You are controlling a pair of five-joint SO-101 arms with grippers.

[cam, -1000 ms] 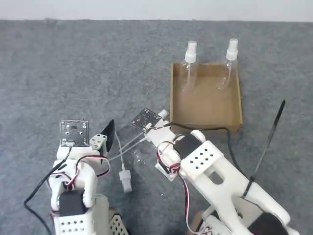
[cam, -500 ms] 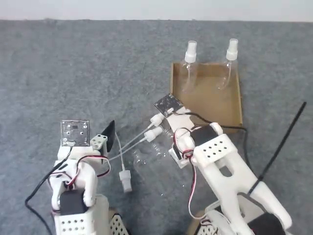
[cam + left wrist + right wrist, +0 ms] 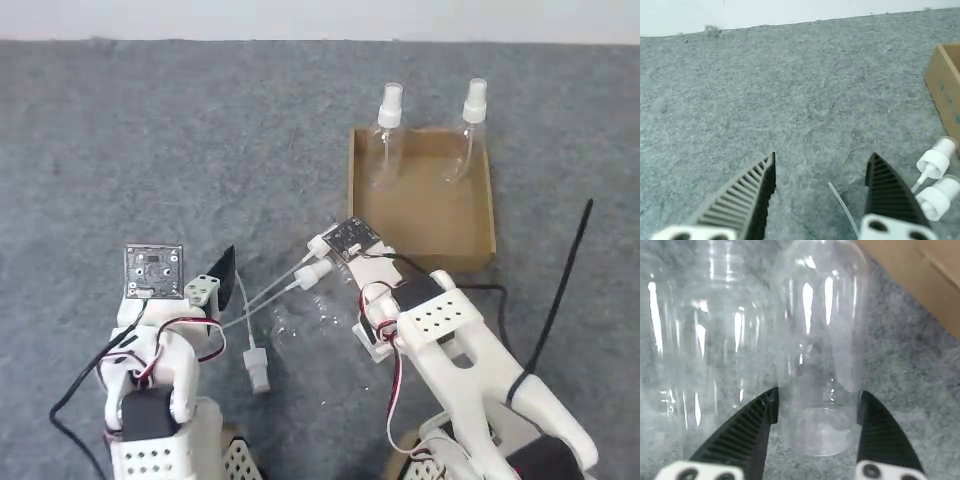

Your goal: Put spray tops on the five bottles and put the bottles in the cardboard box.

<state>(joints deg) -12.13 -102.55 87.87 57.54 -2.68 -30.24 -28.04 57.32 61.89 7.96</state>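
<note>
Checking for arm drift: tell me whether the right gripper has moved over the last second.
Yes. In the high view the right gripper has shifted toward the cardboard box, ending closer to its near left corner.

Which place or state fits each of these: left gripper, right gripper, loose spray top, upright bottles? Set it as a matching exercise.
1 left gripper
2 right gripper
3 loose spray top
4 upright bottles

A in the cardboard box
B open over bare carpet
C lying on the carpet
D open, either side of a lying clear bottle

Pairs: 1-B, 2-D, 3-C, 4-A
</note>
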